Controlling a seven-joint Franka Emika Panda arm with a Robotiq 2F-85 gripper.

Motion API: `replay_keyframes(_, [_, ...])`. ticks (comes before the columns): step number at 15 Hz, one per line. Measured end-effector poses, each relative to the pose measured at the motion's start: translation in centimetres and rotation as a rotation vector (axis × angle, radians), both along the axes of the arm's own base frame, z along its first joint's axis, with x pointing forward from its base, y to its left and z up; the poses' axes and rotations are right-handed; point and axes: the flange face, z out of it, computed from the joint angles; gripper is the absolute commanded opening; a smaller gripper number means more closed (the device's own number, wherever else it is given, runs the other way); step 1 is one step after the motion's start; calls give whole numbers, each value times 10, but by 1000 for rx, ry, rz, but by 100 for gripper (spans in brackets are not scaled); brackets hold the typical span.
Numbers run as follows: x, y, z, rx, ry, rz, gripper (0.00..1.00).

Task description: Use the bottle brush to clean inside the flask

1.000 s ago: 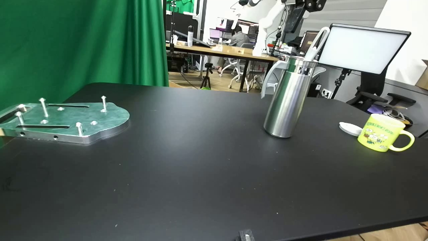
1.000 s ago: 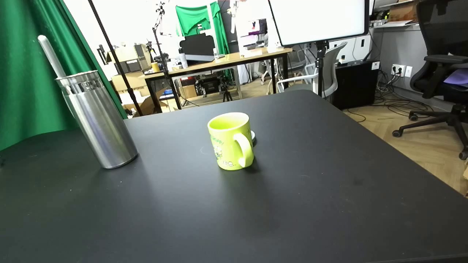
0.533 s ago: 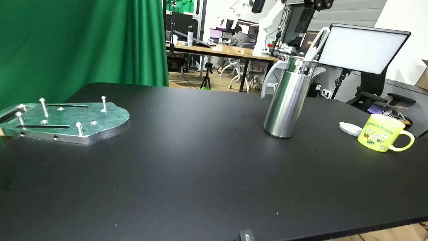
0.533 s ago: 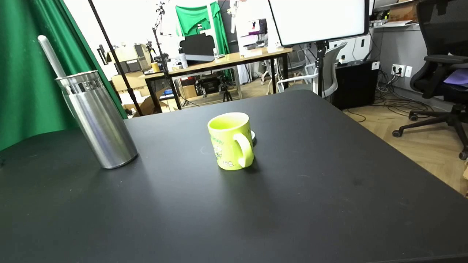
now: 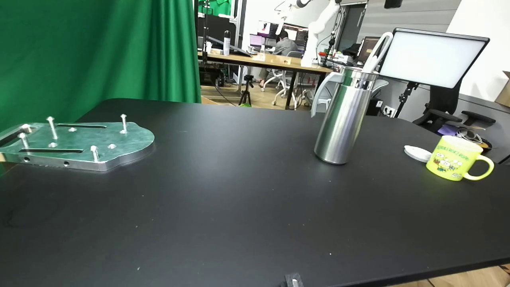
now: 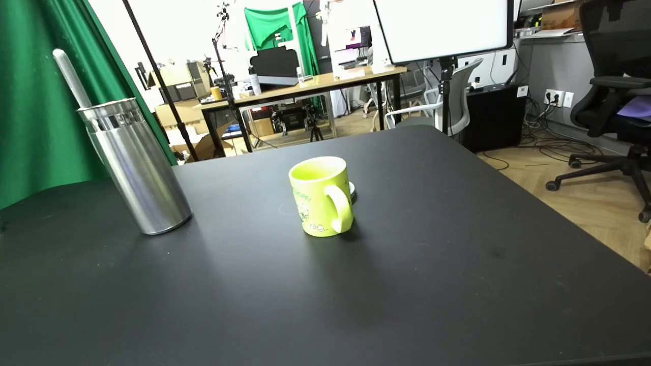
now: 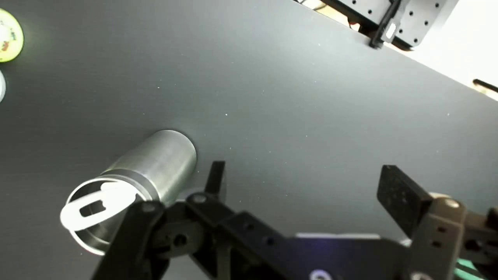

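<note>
The flask (image 5: 346, 123), a tall silver metal cylinder, stands on the black table (image 5: 223, 207). It also shows in an exterior view (image 6: 145, 173) and in the wrist view (image 7: 163, 155). The bottle brush (image 5: 373, 59) stands in the flask's mouth with its pale looped handle sticking out, as an exterior view (image 6: 71, 79) and the wrist view (image 7: 76, 217) also show. Its bristle head is hidden inside. My gripper (image 7: 303, 171) is wide open and empty above the table. The flask lies beyond its left finger in the wrist view.
A yellow-green mug (image 5: 454, 157) and a white disc (image 5: 417, 153) stand beside each other past the flask. A green-tinted metal plate (image 5: 79, 145) with upright screws lies at the table's left edge. A light panel (image 5: 432, 57) stands behind the table.
My gripper has risen almost out of the exterior view, where only a small dark piece shows at the top edge. The flask, brush and mug have not moved.
</note>
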Motion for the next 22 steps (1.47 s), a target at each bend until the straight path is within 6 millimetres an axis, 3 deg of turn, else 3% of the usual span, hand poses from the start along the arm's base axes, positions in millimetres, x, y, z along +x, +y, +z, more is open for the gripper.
replay_keyframes(9, [42, -50, 50, -15, -76, 478, 100])
replay_keyframes(17, [58, -96, 61, 162, -192, 491, 100])
replay_keyframes(22, [58, -96, 61, 171, -192, 489, 100])
